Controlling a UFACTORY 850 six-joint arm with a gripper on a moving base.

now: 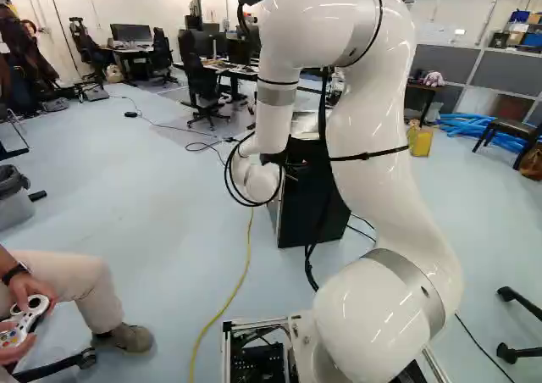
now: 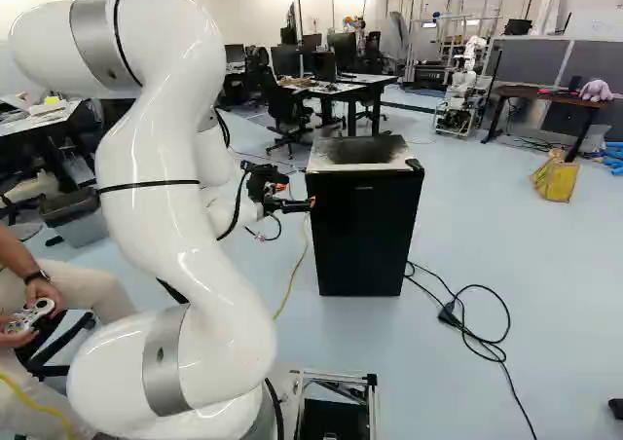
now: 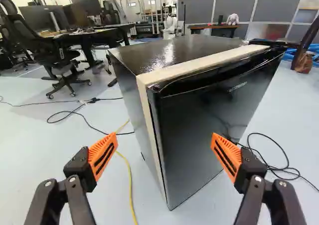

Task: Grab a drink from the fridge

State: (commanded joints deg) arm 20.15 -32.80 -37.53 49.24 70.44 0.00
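Step in hand: you are lining up on the fridge (image 3: 199, 125) to open it, judging by the closed door (image 3: 209, 120); the grabbing is still waiting on that
Drink: it is not showing in any view; you are presumably looking for it behind that door
Fingers (image 3: 164, 143): you are holding them wide apart, released, with nothing between them that they are gripping; the near upright edge of the fridge is standing ahead, and you are seeing no clear contact
Arm (image 2: 185, 197): it is reaching forward, bringing the fingers close by the fridge's left side in the right base view
Next move: you are probably needing to ease toward the door's free edge, hook or pinch it, then swing it out; coming in skewed, you are risking slipping off or shoving the fridge
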